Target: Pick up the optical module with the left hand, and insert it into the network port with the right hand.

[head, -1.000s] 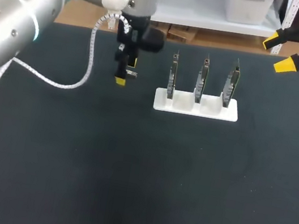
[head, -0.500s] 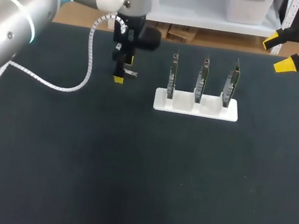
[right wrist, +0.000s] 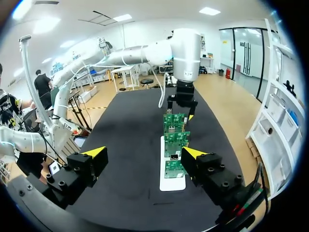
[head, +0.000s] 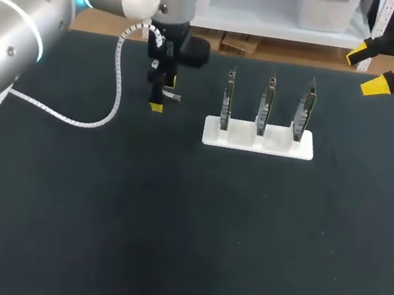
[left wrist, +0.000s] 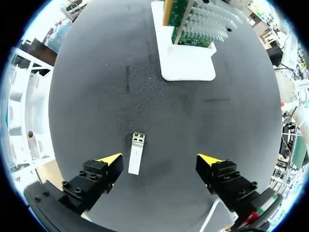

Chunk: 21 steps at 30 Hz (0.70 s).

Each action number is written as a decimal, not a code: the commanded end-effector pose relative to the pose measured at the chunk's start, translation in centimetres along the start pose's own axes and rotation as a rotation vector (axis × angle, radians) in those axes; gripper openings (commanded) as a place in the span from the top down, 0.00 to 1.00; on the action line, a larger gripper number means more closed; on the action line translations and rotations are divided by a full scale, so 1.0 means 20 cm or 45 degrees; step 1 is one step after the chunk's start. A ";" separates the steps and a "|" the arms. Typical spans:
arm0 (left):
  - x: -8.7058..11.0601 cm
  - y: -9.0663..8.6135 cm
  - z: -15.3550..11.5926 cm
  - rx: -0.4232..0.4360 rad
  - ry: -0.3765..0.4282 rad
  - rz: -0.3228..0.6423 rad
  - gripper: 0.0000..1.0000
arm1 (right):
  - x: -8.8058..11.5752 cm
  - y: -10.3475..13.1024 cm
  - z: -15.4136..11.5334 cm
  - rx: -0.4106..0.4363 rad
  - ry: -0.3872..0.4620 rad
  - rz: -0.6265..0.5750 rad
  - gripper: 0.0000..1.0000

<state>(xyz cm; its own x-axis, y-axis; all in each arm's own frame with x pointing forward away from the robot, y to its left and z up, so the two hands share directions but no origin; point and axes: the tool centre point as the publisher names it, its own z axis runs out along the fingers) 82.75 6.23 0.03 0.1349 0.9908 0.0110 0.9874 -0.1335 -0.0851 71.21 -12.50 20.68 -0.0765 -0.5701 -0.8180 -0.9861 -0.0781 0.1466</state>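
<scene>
left gripper (left wrist: 160,158) is being held wide open, optical module (left wrist: 136,153) lying untouched between its fingers on the tabletop (left wrist: 91,101); right gripper (right wrist: 143,151) is being held open, empty.

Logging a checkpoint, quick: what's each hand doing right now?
Left hand: open, empty, above the optical module.
Right hand: open, empty.
</scene>
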 end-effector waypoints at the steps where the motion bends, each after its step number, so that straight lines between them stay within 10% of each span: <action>1: -0.03 0.06 -0.01 0.020 0.013 0.002 0.00 | 0.00 0.01 0.00 0.006 0.000 -0.002 0.00; 21: 0.01 0.11 0.03 0.041 0.028 -0.009 0.02 | 0.00 0.01 0.00 0.006 0.000 -0.002 0.00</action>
<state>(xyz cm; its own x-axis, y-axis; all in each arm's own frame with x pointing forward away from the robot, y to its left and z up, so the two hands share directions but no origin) 83.77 6.39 -0.56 0.1272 0.9914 0.0307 0.9905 -0.1253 -0.0558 71.21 -12.50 20.68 -0.0765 -0.5701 -0.8180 -0.9861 -0.0781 0.1466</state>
